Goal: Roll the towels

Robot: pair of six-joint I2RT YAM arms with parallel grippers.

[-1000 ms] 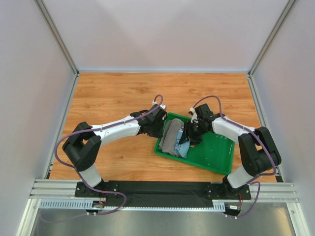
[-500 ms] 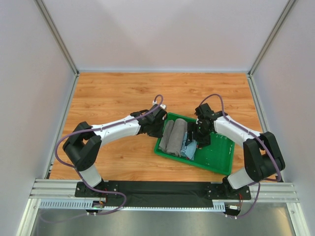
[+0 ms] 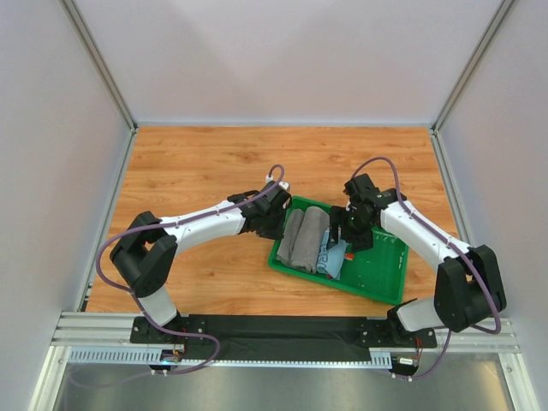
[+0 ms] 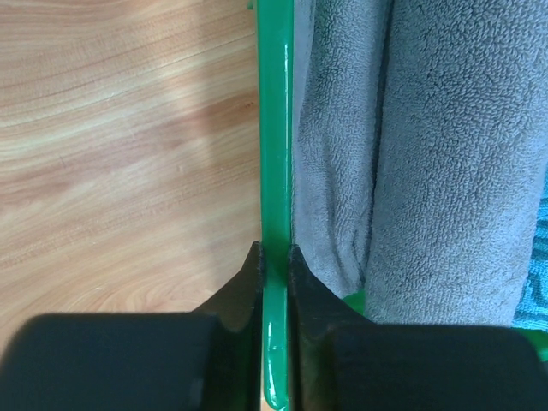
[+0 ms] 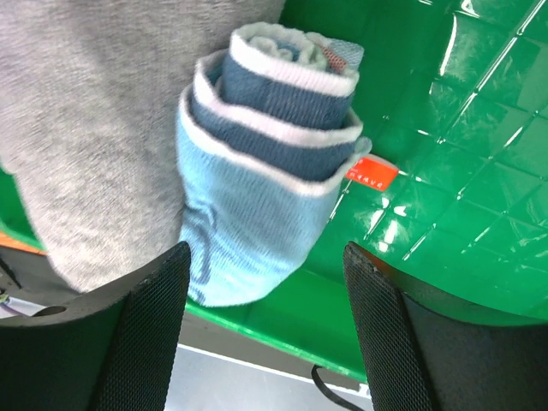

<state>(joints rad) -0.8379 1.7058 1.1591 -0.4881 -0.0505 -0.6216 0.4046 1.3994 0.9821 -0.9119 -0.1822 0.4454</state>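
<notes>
Pinching the rim of the green tray point(image 4: 275, 128), the left gripper point(image 4: 274, 257) sits beside the grey towels point(image 4: 445, 171), while the right gripper point(image 5: 265, 257) gapes empty before the rolled light blue towel point(image 5: 257, 197): soft, light, likely to unroll, best squeezed mid-roll.

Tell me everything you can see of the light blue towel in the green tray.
The light blue towel is soft cloth, rolled up; its spiral end shows darker blue and white layers. A small red tag sticks out at its side. It lies on the floor of the green tray, pressed against a grey towel. The right gripper hovers open over it, a finger on either side, not closed on it.
</notes>
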